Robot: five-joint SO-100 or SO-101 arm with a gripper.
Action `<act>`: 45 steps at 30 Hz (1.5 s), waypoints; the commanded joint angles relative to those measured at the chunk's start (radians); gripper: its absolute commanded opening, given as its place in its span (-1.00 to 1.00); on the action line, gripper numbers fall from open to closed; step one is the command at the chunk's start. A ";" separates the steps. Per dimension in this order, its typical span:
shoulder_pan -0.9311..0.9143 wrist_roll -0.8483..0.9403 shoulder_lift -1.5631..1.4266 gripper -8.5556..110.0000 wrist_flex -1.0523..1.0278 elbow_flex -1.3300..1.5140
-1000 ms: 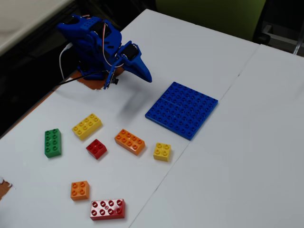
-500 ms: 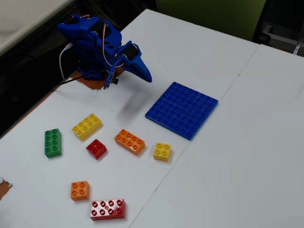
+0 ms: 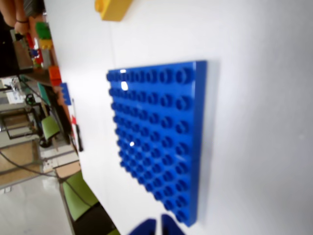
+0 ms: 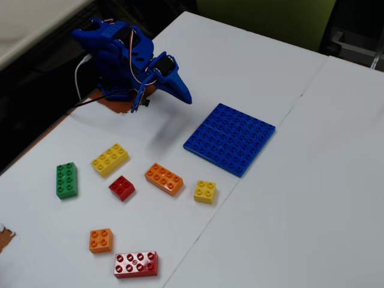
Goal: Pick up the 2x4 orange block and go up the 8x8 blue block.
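Observation:
The 2x4 orange block lies flat on the white table in the fixed view, left of and below the 8x8 blue block. The orange block is out of the wrist view. The blue plate fills the middle of the wrist view and has nothing on it. My blue gripper hangs from the folded arm above the table, up and left of the plate and well away from the orange block. Its tips show at the bottom edge of the wrist view, nearly together and holding nothing.
Loose bricks lie on the table: green, yellow oblong, small red, small yellow, small orange, red oblong. A yellow brick is cut off at the wrist view's top. The table edge runs down that view's left.

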State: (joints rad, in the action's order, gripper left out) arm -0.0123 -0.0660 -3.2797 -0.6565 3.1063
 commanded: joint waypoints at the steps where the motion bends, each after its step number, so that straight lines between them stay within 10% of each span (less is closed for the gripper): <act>1: -0.005 0.002 -0.041 -0.86 -0.002 0.043; 22: 0.014 0.084 0.015 -0.86 -0.025 -0.043; 45: -0.198 0.664 1.279 -0.86 -0.331 -1.572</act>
State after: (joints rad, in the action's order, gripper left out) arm -0.1933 0.5001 -2.0801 -0.9480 1.7303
